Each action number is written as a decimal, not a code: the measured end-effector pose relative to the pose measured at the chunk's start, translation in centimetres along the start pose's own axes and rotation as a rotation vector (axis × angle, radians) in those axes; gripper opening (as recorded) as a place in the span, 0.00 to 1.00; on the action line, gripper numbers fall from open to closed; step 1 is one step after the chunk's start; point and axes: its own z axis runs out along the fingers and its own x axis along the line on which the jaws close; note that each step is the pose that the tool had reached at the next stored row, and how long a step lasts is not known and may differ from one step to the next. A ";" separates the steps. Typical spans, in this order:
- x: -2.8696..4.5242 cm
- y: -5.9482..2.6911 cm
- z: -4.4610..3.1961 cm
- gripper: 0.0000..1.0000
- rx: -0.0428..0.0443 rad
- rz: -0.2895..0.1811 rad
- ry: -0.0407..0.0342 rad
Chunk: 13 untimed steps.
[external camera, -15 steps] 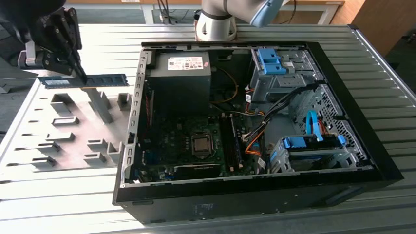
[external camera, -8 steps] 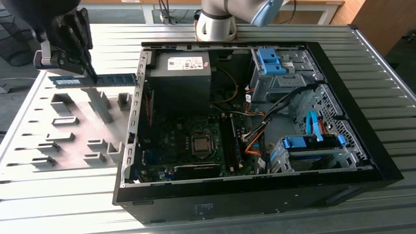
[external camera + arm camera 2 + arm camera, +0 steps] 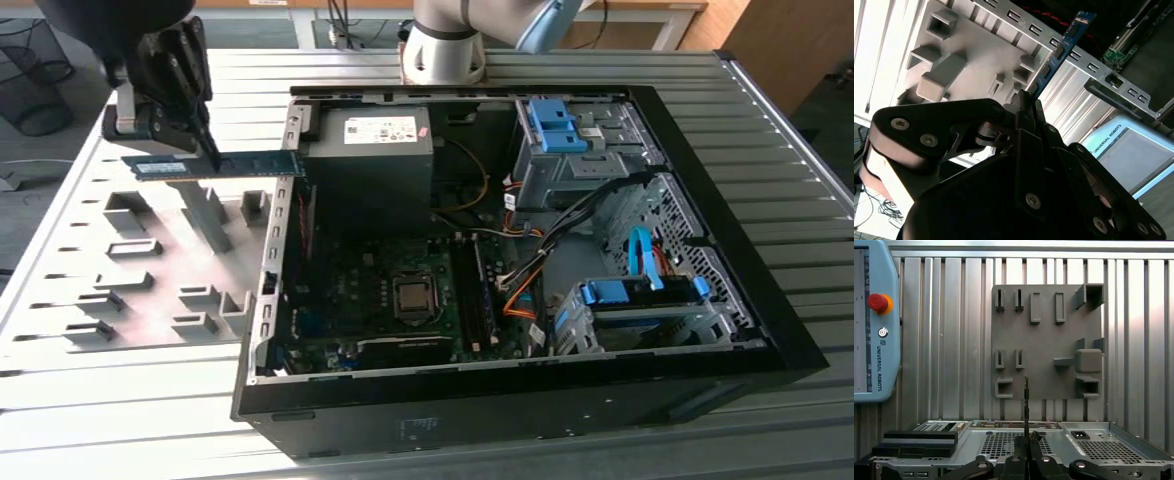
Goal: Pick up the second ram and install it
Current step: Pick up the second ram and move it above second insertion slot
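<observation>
While the claw [image 3: 203, 150] hangs over the grey slotted tray [image 3: 147, 290] at the exterior view's left, its fingers are pinched nearly together on the memory stick [image 3: 220, 165], gripping it by its flat faces. The stick is a thin blue-green board with dark chips. It is held level in the air, clear of the tray, with one end close to the outer wall of the open computer case [image 3: 534, 400].

In the second wrist view the stick [image 3: 1064, 42] juts out from between the fingertips [image 3: 1023, 100] toward the case wall. In the first wrist view it is seen edge-on as a narrow line [image 3: 1026, 405] rising from the claw [image 3: 1026, 442] in front of the tray [image 3: 1044, 340]. A control tablet [image 3: 874, 325] with a red button lies on the ribbed metal table [image 3: 944, 340] beside the tray.
</observation>
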 end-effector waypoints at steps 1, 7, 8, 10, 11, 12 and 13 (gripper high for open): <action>0.00 -0.18 0.00 0.14 0.0000 0.000 0.0000; -0.01 -1.34 -0.01 0.14 -0.0001 0.000 0.0001; -0.01 -1.59 -0.01 0.14 0.0000 0.000 0.0000; -0.02 -1.99 -0.01 0.14 0.0000 0.000 0.0000; -0.02 -2.17 -0.01 0.14 0.0000 0.000 0.0000; -0.02 -2.35 -0.01 0.14 0.0000 0.000 0.0000; -0.02 -2.52 -0.02 0.14 0.0000 0.000 0.0000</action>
